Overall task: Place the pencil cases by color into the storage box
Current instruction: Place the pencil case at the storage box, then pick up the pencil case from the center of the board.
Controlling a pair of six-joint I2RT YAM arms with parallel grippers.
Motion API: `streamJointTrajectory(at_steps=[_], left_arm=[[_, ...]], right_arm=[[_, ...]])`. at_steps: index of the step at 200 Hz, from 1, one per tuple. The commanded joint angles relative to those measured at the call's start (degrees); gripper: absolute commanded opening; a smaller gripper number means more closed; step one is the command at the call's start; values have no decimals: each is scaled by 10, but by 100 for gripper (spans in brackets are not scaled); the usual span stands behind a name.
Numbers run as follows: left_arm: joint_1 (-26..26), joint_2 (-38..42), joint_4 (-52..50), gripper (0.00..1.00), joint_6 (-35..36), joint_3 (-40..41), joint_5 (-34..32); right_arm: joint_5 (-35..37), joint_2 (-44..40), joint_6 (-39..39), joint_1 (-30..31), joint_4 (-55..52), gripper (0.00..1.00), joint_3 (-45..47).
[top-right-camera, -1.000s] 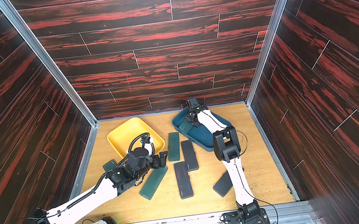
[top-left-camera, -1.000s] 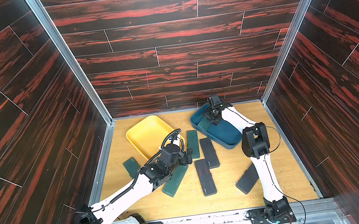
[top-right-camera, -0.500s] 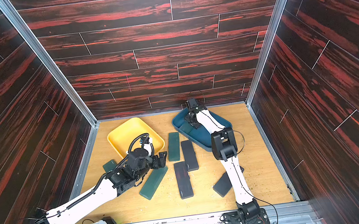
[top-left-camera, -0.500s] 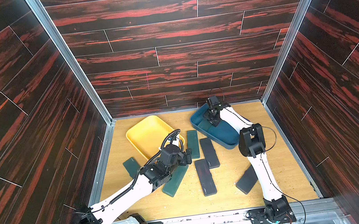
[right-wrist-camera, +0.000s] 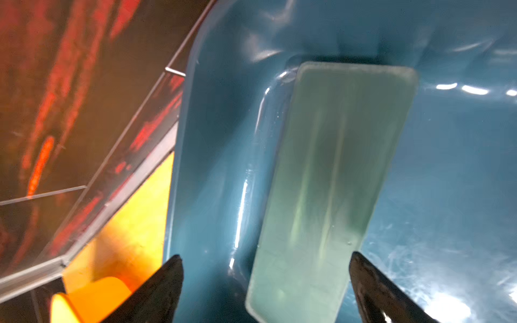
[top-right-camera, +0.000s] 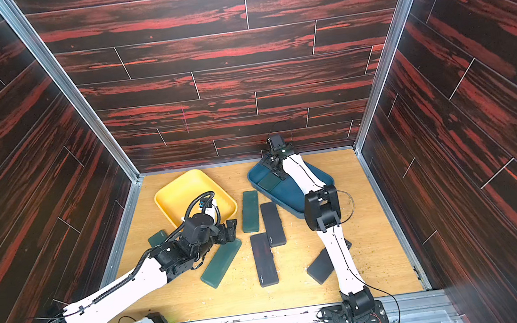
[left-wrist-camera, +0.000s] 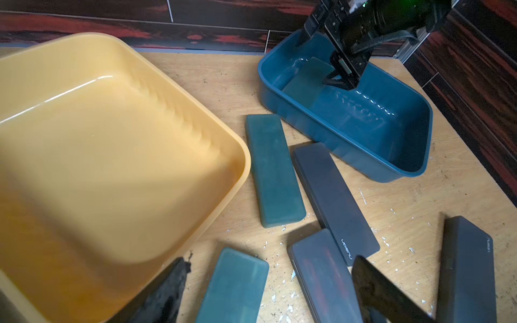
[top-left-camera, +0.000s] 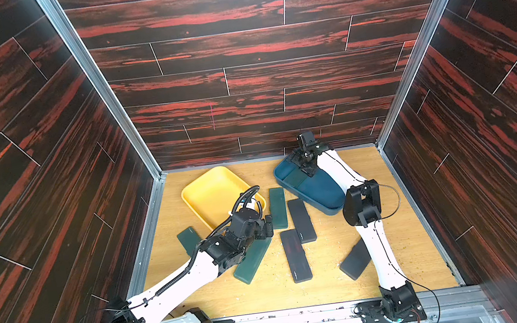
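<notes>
Both of my grippers stand spread wide, grasping nothing. My right gripper (right-wrist-camera: 265, 256) hangs over a green pencil case (right-wrist-camera: 335, 167) lying in the blue tray (right-wrist-camera: 447, 167) by the table's (top-left-camera: 408, 217) far edge. Its wrist view shows most of the case, a top view only one end. My left gripper (left-wrist-camera: 268, 259) hovers beside the yellow tray (left-wrist-camera: 112, 139), above another green case (left-wrist-camera: 235, 285) and a black case (left-wrist-camera: 321, 279).

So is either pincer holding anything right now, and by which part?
Nothing is held. The right pincer stands open over the green case lying in the blue tray; the left pincer is open and empty too.
</notes>
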State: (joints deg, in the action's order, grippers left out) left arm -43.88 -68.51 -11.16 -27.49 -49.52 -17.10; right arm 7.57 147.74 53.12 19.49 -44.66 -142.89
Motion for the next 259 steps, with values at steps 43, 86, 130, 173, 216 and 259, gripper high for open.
streamJointTrajectory(at_steps=[43,86,130,173,216,259], left_arm=[[3,39,-166,93,-28,-34,-33],[1,63,-239,93,-44,-16,-4],[-4,66,-270,92,-63,17,-10],[-21,34,-274,92,-72,43,-7],[-24,18,-240,92,-64,65,30],[-23,-24,-255,93,-43,38,38]], right_arm=[[-18,-250,-138,9,113,93,260],[-45,-418,-206,28,231,93,497],[-39,-531,-247,81,272,93,641],[-49,-595,-267,138,309,94,727],[-67,-632,-283,179,325,94,782],[-82,-661,-293,190,333,94,817]])
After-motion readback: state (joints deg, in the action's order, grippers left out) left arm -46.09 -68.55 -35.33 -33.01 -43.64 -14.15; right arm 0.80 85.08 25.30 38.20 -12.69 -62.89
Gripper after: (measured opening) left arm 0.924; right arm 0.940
